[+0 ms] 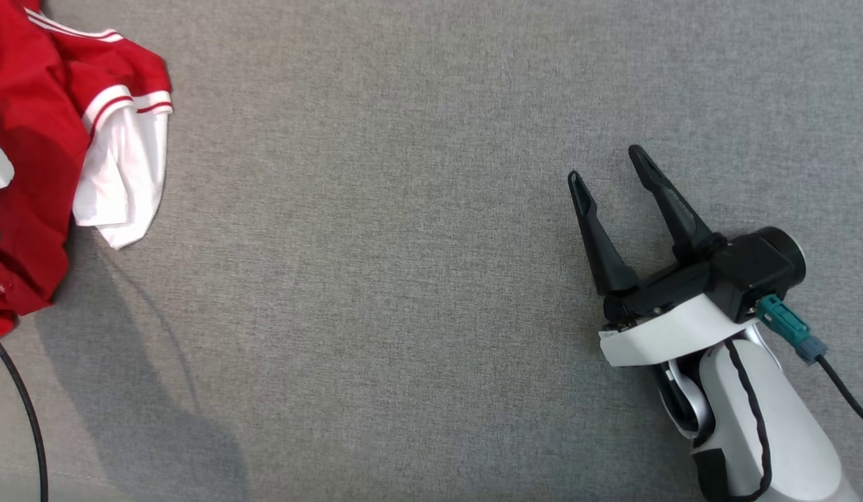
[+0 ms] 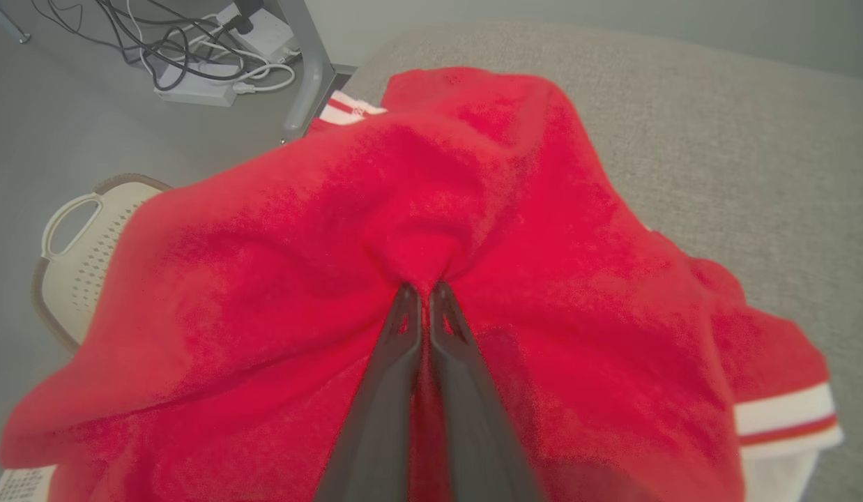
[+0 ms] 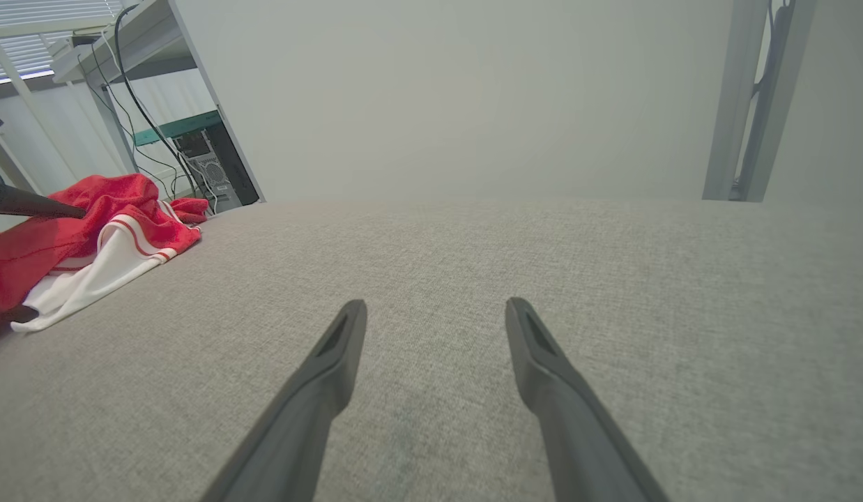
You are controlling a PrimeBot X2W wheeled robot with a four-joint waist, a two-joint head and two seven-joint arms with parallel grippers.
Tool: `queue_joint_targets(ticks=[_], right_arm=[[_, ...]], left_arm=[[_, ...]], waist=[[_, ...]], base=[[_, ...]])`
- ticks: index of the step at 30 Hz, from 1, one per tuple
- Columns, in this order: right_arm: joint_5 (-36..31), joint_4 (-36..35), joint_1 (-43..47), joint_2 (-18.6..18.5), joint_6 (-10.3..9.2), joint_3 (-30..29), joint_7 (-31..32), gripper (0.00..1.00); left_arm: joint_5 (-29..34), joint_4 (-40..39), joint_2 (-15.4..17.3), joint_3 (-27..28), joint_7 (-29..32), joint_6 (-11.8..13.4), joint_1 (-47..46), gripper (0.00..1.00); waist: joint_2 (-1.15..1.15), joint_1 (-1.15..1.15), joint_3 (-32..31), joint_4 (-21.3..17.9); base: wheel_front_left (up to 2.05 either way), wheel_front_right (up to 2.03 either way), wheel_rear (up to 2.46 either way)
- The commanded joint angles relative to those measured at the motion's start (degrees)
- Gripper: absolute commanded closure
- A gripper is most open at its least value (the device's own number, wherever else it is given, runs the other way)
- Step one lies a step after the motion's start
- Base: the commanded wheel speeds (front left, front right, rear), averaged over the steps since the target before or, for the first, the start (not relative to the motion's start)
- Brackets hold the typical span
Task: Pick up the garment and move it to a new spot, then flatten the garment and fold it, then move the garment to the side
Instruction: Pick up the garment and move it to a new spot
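Right up close, the left gripper (image 2: 423,289) has its two dark fingers pressed almost together, with a fold of the red jersey (image 2: 543,244) pinched between the tips. The cloth puckers where they bite and spreads out from there in wide red folds. Low on the right of the left wrist view a white cuff (image 2: 783,418) with a red stripe shows.

Past the jersey on the left of that view, down on the floor, sits a cream perforated basket (image 2: 69,258) with a loop handle. Further back a white power strip (image 2: 215,77) lies under a tangle of cables, beside a grey table leg (image 2: 309,70).

From the head view, the jersey sits bunched in the upper left corner, on the left edge of the grey fabric surface (image 1: 376,244). A white sleeve (image 1: 125,174) with red and white trim flops out toward the middle and rests on the surface. A dark cable (image 1: 24,411) curves down the left edge.

Across a broad stretch of grey, well apart from the jersey, is the right gripper (image 1: 606,164). Its fingers are spread wide, with nothing between them, and they point up and slightly left over the surface. Its white forearm (image 1: 766,425) comes in from the lower right corner, and a teal connector (image 1: 787,326) is plugged in at the wrist.
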Motion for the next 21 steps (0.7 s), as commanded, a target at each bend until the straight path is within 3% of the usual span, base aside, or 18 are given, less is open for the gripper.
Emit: queue_joint_targets(ticks=[1,16,21], right_arm=[[0.3,1.1,1.5,-0.4,-0.03,0.1,0.3,0.0],[2.9,3.2,3.9,0.7,-0.03,-0.2,0.1,0.0],[3.9,3.4,5.5,1.0,-0.03,-1.6,0.1,0.0]], left_arm=[[-0.4,0.0,0.5,0.2,-1.6,0.1,-0.6,1.0],[-2.3,-6.8,1.8,-0.5,-16.0,-0.4,1.8,1.0],[-5.6,-15.6,2.0,-2.4,-19.5,-0.3,4.2,1.0]], waist=[[0.0,0.0,-1.7,0.5],[0.0,0.0,-13.7,1.4],[0.0,0.0,-18.3,0.9]], base=[[0.0,0.0,0.0],[0.0,0.0,0.0],[0.0,0.0,0.0]])
